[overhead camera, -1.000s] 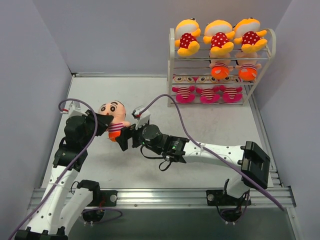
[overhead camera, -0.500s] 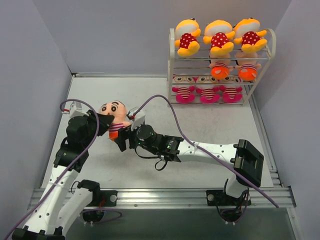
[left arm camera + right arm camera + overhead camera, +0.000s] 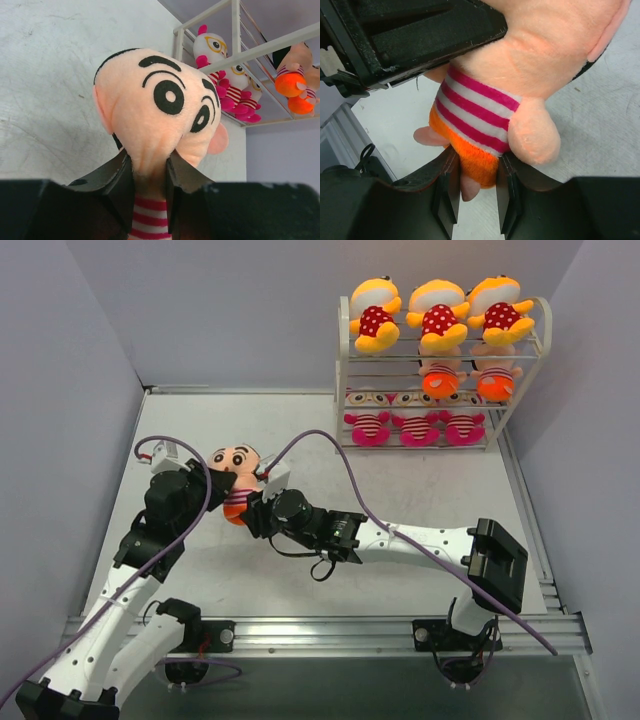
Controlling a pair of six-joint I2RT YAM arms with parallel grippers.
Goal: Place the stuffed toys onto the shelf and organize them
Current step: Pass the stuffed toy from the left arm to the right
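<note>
A peach-faced doll (image 3: 237,462) with a pink-striped shirt and orange bottom hangs above the table's left middle, held from both sides. My left gripper (image 3: 222,490) is shut on its neck, under the face (image 3: 155,100). My right gripper (image 3: 477,175) is shut on its orange bottom (image 3: 475,160) from the opposite side. The white shelf (image 3: 343,370) stands at the far right. Three yellow dolls with red dotted bodies (image 3: 438,315) sit on its top tier. Two peach dolls (image 3: 440,378) fill the middle and right of the middle tier. Three pink-striped dolls (image 3: 418,422) sit on the bottom.
Grey walls close in the table on the left, back and right. A metal rail (image 3: 320,625) runs along the near edge by the arm bases. Purple cables (image 3: 330,440) loop over both arms. The shelf's left slot on the middle tier (image 3: 385,375) holds nothing.
My right gripper has closed on the doll's orange bottom. The left gripper and doll have shifted slightly right.
</note>
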